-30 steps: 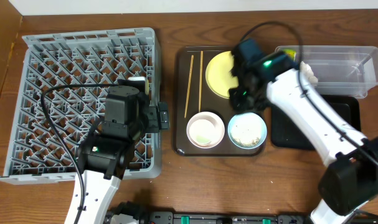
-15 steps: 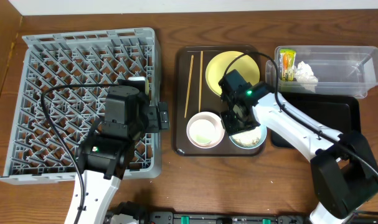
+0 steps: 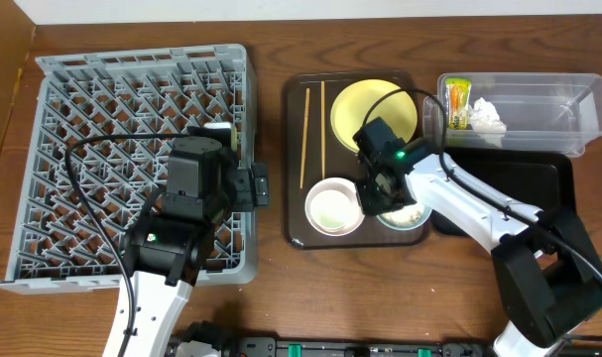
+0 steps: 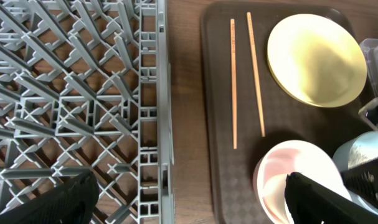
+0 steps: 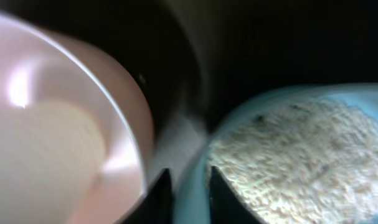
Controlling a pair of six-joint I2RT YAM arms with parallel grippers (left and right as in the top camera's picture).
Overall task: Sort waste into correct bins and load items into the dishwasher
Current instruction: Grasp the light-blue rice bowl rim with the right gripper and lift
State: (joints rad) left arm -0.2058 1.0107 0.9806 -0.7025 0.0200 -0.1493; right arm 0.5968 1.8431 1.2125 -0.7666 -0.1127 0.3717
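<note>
The light blue bowl point(image 3: 413, 215) holds rice-like scraps point(image 5: 288, 155) and sits on the brown serving tray point(image 3: 296, 223). My right gripper point(image 3: 378, 194) is shut on its near-left rim point(image 5: 190, 190), one finger inside and one outside. The white bowl point(image 3: 332, 208) stands beside it, also in the left wrist view point(image 4: 294, 174). The yellow plate point(image 3: 372, 107) and two chopsticks point(image 3: 305, 134) lie on the tray. The snack wrapper point(image 3: 458, 102) and tissue point(image 3: 487, 116) lie in the clear tub point(image 3: 548, 99). My left gripper point(image 3: 257, 185) is open and empty over the grey rack's point(image 3: 102, 129) right edge.
The black tray point(image 3: 514, 188) lies right of the brown tray, below the clear tub. A strip of bare wood runs between the rack and the brown tray point(image 4: 185, 124). My right arm reaches across the black tray's left side.
My right gripper came down from over the plate to the blue bowl's rim and closed on it. The brown tray and bowls shifted slightly right. The left arm has not moved.
</note>
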